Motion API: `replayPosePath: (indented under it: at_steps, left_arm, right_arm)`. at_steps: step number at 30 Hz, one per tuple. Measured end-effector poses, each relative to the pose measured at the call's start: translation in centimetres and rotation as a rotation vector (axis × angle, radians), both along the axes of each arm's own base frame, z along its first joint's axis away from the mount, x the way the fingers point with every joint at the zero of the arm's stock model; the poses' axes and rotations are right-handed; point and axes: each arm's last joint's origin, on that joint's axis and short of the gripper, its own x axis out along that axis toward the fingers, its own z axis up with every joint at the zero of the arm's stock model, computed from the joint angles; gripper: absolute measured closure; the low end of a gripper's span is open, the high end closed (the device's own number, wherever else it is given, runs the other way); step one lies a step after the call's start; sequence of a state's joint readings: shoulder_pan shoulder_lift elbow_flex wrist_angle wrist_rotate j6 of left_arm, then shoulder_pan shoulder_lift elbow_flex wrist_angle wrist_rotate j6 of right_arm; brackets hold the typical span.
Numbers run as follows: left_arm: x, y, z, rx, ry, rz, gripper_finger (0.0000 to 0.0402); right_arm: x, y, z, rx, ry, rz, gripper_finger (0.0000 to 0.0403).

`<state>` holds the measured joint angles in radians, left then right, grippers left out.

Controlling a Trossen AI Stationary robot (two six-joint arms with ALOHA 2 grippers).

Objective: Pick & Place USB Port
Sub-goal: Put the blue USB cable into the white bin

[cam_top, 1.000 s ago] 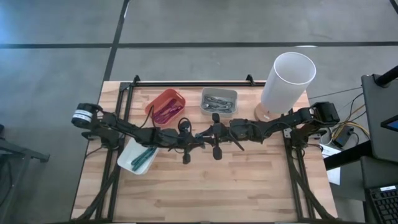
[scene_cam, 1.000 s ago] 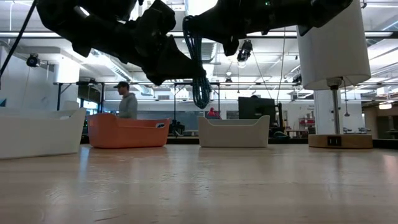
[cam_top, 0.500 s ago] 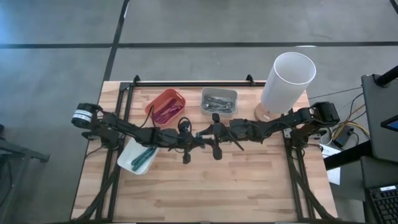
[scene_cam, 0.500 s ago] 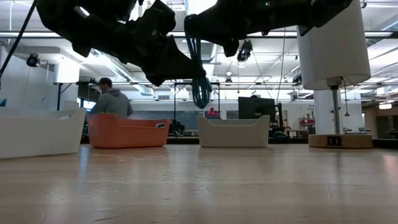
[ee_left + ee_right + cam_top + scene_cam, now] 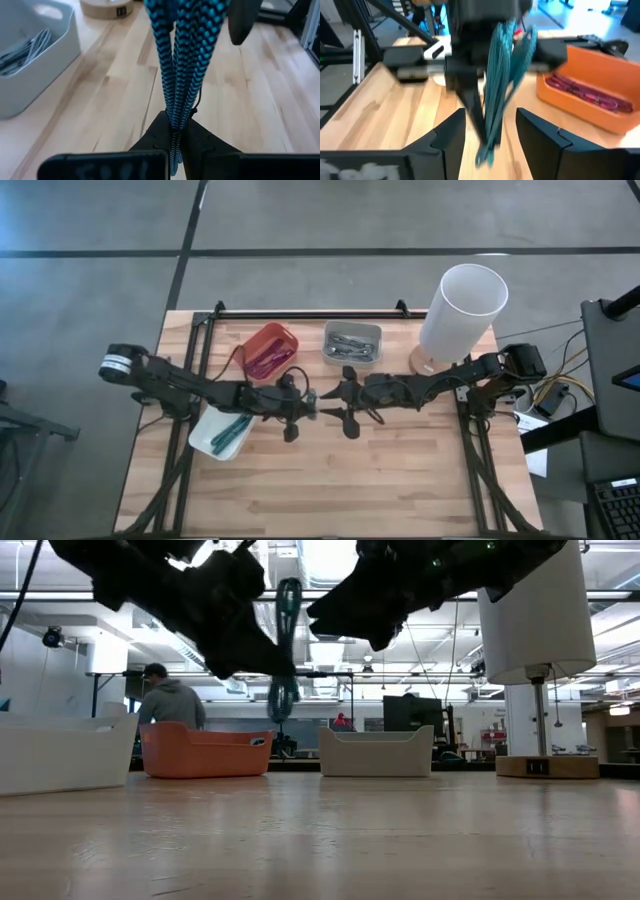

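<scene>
A white rectangular bin [image 5: 222, 432] holding teal cables was seen at the left edge of the butcher-block wooden table [image 5: 400, 480], and a rounded orange bin [image 5: 268, 350] with magenta braided cables was set behind it. To the right of the white bin, above the table's middle, the left gripper [image 5: 298, 406] was clamped on a bundle of teal-and-black braided USB cable [image 5: 286, 650], which was held clear of the wood and hung in looped strands. Just right of that bundle, the right gripper [image 5: 332, 397] was held with its dark fingers [image 5: 451, 140] spread apart and nothing between them, the cable seen just beyond them. Behind the grippers a grey rectangular bin [image 5: 352, 343] with grey cables was placed, and farther right a tall white cylinder [image 5: 460, 315] stood on a round wooden base.
</scene>
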<state>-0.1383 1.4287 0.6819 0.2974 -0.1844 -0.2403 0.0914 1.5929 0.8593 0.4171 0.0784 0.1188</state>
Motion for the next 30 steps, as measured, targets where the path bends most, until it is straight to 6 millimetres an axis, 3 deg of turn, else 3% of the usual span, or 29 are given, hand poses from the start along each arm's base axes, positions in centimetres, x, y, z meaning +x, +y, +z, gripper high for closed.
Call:
replayPosePath:
  at_steps: [12,23,30]
  left_arm:
    - [-5.5,0.7,3.3,-0.127,0.245,0.105,0.0384]
    - [-9.3,1.3,8.0,-0.171,0.573,0.224,0.0384]
    - [-11.4,1.3,8.1,-0.225,0.766,0.337,0.0381]
  right_arm:
    - [-0.1,0.0,-0.3,0.016,0.037,-0.007,0.0216]
    - [-0.2,0.0,-0.4,0.02,0.047,-0.008,0.0213]
    - [-0.2,0.0,-0.4,0.036,0.047,-0.014,0.0213]
